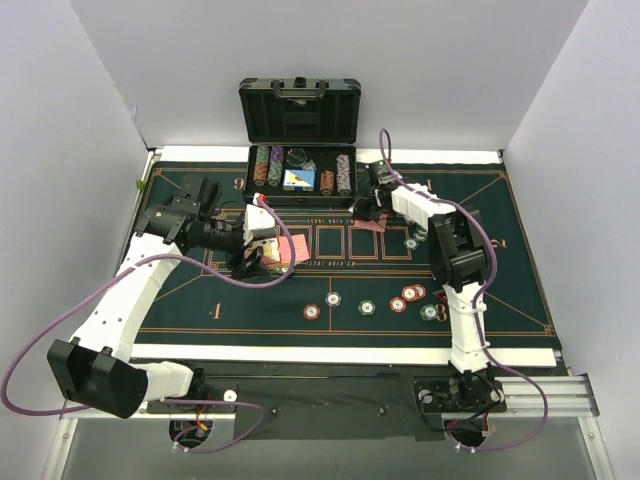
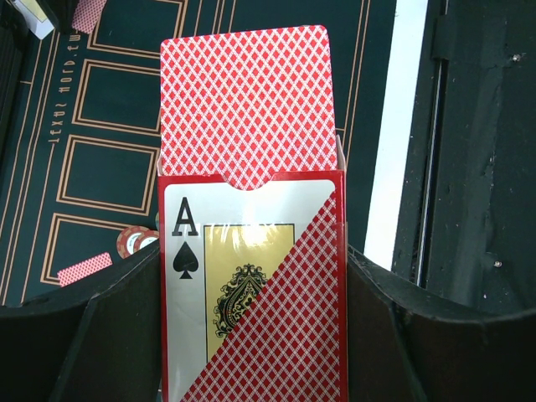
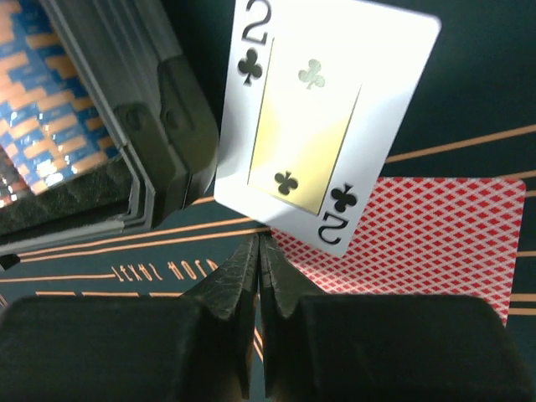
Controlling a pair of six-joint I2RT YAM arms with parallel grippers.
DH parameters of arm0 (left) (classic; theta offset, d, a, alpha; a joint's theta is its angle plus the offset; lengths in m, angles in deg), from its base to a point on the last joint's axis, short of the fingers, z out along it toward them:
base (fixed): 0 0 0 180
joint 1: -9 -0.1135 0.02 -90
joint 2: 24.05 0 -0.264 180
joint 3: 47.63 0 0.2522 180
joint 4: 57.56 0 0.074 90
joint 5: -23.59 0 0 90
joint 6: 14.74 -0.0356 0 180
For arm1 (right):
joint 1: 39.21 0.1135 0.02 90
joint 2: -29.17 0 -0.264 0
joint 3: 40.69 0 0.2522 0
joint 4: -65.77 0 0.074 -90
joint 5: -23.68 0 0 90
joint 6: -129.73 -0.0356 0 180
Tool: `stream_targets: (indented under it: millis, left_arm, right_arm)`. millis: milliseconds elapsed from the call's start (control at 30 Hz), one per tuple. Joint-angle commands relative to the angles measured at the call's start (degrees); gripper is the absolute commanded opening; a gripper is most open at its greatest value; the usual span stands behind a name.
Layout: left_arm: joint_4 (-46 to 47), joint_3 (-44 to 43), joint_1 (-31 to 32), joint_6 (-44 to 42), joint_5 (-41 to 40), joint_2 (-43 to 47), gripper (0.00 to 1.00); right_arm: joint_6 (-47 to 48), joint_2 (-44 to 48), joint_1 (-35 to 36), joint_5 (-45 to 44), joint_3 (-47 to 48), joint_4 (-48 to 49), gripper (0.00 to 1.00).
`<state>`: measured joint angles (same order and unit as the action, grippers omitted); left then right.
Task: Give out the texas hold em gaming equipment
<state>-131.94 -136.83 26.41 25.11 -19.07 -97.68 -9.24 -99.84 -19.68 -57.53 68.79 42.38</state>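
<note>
My left gripper (image 2: pixel 251 335) is shut on a playing card box (image 2: pixel 251 285) with an ace of spades face, and red-backed cards (image 2: pixel 243 100) stick out of its top. In the top view this gripper (image 1: pixel 262 250) hovers over the left of the green mat. My right gripper (image 3: pixel 259 243) is shut, its tips empty, just short of the lower edge of a face-up two of clubs (image 3: pixel 318 117). The card lies partly over a red-backed card (image 3: pixel 435 243) lying on the mat. From above, the right gripper (image 1: pixel 372 215) is just in front of the case. Several striped poker chips (image 1: pixel 368 306) lie scattered on the near mat.
The open black case (image 1: pixel 300 110) stands at the back centre with racked chip rows (image 1: pixel 262 166) inside. Its corner (image 3: pixel 159 142) is close to the left of my right fingers. Another red-backed card (image 2: pixel 84 268) and chips (image 2: pixel 134 241) lie near the left gripper.
</note>
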Motion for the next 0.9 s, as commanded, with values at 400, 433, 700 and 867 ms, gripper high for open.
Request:
stream_targets:
  millis: [400, 433, 700, 867]
  left_arm:
    - [0.8, -2.7, -0.5, -1.0, 2.1, -0.1, 0.11]
    - [0.7, -2.8, -0.5, -1.1, 2.2, -0.2, 0.11]
    - [0.0, -3.4, -1.1, -1.5, 2.4, -0.6, 0.10]
    - [0.0, -4.0, -1.1, -1.1, 3.0, -0.9, 0.10]
  right_arm:
    - [0.1, -8.0, -7.0, -7.5, 13.2, -7.0, 0.00]
    - [-0.1, -9.1, -7.1, -7.5, 14.0, -7.7, 0.00]
    - [-1.9, -14.9, -9.0, -10.5, 25.6, -11.1, 0.00]
    - [-3.2, -17.9, -10.1, -10.6, 31.9, -11.0, 0.00]
